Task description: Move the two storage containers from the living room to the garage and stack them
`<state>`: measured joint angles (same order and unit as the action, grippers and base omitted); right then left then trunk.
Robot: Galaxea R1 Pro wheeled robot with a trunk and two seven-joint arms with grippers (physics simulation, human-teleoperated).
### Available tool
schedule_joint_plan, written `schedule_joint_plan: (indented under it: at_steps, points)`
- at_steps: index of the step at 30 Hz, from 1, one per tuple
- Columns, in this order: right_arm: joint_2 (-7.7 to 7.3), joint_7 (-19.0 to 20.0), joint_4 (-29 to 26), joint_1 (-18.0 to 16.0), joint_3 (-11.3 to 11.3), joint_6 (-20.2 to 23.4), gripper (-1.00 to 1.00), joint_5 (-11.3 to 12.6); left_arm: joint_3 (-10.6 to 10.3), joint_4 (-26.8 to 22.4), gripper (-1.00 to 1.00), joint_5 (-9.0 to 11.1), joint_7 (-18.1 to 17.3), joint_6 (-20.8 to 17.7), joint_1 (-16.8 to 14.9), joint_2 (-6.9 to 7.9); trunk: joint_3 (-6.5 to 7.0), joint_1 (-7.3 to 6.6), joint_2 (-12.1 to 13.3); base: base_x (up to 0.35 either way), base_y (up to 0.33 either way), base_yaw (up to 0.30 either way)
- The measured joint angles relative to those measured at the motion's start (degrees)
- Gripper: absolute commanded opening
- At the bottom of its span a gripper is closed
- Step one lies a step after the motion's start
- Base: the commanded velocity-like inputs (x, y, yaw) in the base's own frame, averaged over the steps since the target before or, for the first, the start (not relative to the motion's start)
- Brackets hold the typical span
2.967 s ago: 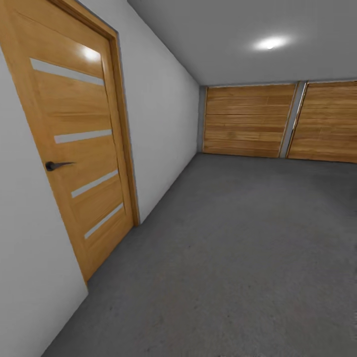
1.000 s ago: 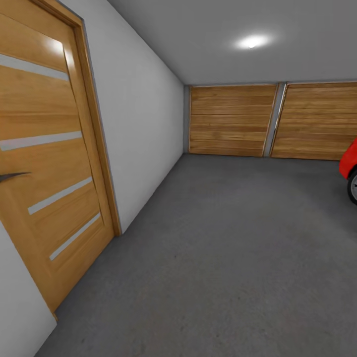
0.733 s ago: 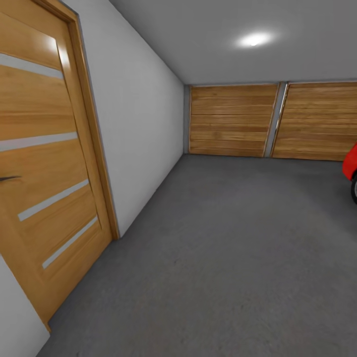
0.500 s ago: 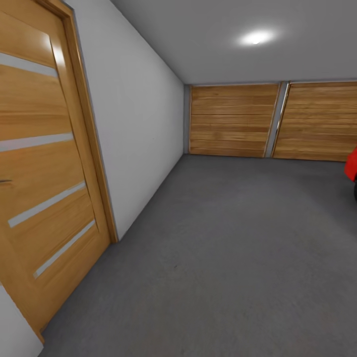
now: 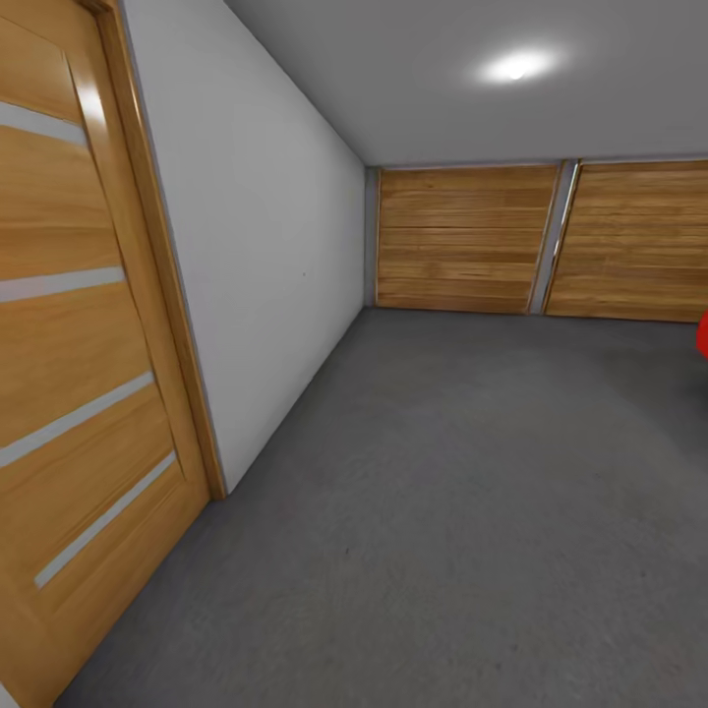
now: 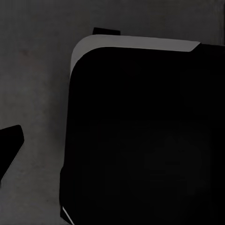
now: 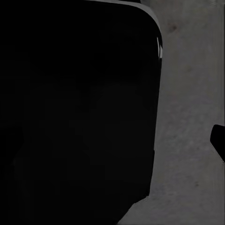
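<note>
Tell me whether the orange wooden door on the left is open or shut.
Shut, as far as it shows: the door lies flush in its frame along the wall, no gap visible.

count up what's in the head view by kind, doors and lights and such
wooden door with pale stripes: 1
wooden garage doors: 2
ceiling light: 1
red thing cut off at the right edge: 1
total: 5
</note>
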<state>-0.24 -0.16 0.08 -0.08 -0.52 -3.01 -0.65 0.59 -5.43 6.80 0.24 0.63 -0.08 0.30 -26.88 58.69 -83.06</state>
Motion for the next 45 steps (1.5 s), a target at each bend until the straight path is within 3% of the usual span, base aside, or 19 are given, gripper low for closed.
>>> schedule_joint_plan:
  at_steps: [6,14,21,28,45]
  points:
    - [-0.32,0.0,0.0,0.0,0.0,-0.3,1.00,-0.1,0.0,0.0,1.00,0.1,0.0,0.0,0.0,0.05,0.00,0.00,0.0,0.321,0.000,0.000]
    - [-0.37,0.0,0.0,0.0,-0.1,-0.5,1.00,-0.2,0.0,0.0,1.00,2.4,0.0,0.0,0.0,0.08,0.00,0.00,0.0,0.321,0.000,0.000]
    - [-0.43,0.0,0.0,0.0,-0.1,-1.6,1.00,-0.2,0.0,0.0,1.00,3.0,0.0,0.0,0.0,0.06,0.00,0.00,0.0,0.321,0.000,0.024]
    - [-0.45,0.1,0.0,0.0,0.0,-4.6,1.00,0.0,0.0,0.0,1.00,3.1,0.1,0.0,0.0,0.06,0.00,0.00,0.0,0.319,-0.031,0.220]
    - [-0.89,0.1,0.0,0.0,0.0,-5.0,1.00,0.0,0.0,0.0,1.00,3.1,0.1,0.0,0.0,0.06,0.00,0.00,0.0,0.301,-0.124,0.268]
